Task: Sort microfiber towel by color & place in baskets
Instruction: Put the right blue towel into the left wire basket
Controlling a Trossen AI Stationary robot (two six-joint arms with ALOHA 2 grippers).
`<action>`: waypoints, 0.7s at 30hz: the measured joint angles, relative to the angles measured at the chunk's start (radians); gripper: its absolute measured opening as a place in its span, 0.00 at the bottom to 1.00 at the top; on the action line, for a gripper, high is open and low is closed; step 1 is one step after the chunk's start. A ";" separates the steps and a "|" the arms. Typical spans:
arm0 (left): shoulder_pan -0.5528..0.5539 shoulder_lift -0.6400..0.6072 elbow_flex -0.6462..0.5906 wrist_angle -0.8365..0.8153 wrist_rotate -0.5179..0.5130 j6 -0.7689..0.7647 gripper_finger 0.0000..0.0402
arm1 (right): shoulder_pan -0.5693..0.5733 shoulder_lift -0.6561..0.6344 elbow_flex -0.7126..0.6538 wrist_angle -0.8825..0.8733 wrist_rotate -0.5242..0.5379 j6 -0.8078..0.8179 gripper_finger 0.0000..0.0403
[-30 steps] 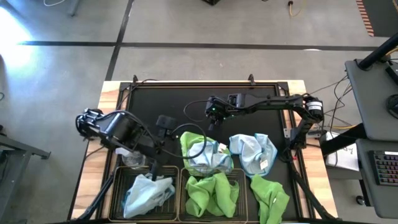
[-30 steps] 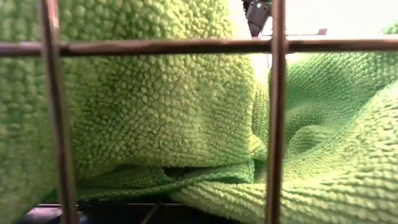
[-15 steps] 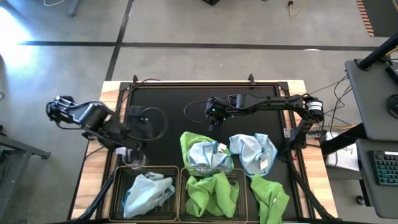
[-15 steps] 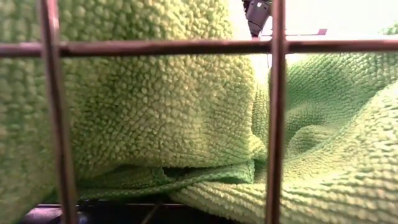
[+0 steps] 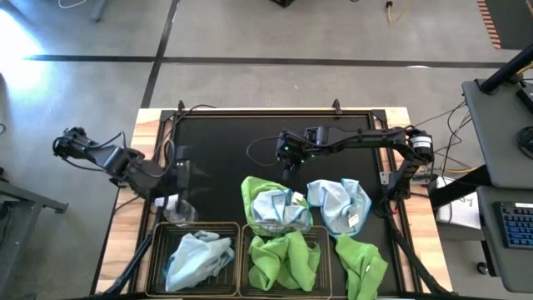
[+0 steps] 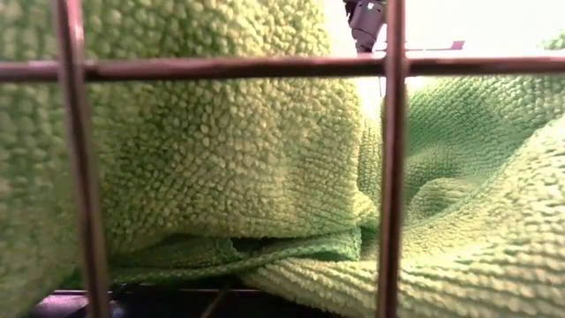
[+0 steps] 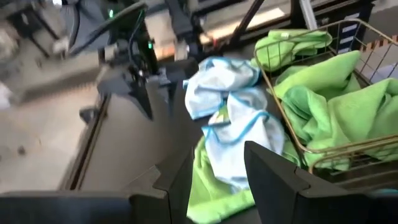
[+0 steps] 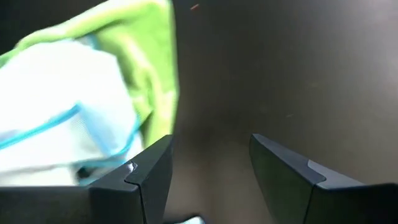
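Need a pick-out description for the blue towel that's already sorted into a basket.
Start at the black mat and go to its near edge, where two wire baskets sit side by side. The pale blue towel lies crumpled in the left one. It is the only blue towel inside a basket; the other blue ones lie loose on the mat.

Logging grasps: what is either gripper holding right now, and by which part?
Nothing. The left gripper and right gripper are both open and empty.

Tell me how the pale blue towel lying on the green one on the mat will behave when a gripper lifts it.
The pale blue towel lies crumpled in soft folds, so it will probably hang limp. It looks thin and light. Resting on the green towel, it may drag that along.
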 joint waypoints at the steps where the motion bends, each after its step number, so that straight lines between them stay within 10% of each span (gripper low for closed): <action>1: 0.000 -0.012 -0.031 0.039 0.001 0.020 0.32 | 0.003 0.000 0.000 -0.006 -0.025 -0.002 0.51; 13: 0.000 -0.021 -0.246 0.429 -0.004 0.028 0.32 | 0.086 0.000 0.000 -0.007 -0.125 -0.029 0.51; 21: 0.000 0.031 -0.254 0.598 -0.181 -0.030 0.32 | 0.167 0.000 0.000 -0.024 -0.125 0.002 0.51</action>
